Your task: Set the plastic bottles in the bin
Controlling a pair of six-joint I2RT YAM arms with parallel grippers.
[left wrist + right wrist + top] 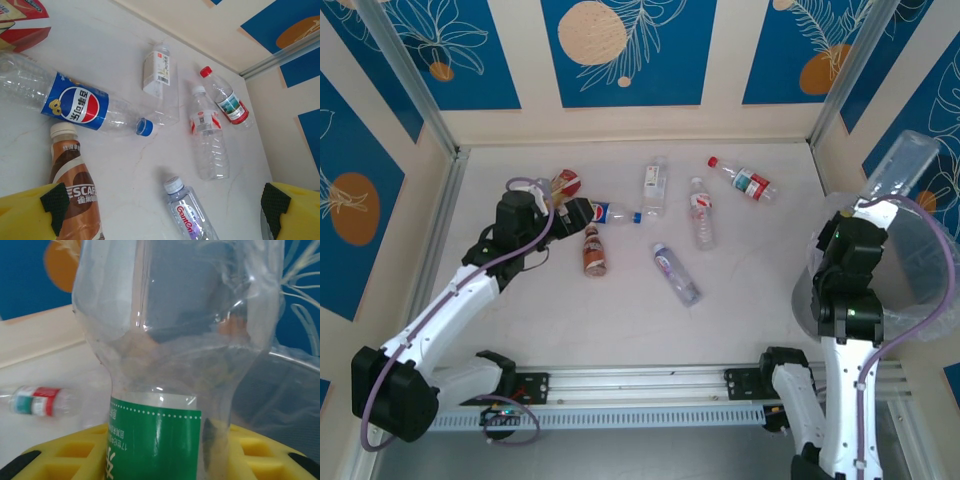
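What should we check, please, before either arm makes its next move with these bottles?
1. Right jaws shut on the green-label bottle: ok.
2. That bottle fully above the opening of the bin: cannot tell.
3. Left jaws open: ok.
4. Brown bottle centred between the left jaws: not ok, it lies off to one side.
5. Pepsi bottle apart from the brown bottle's cap: cannot tell, they lie very close.
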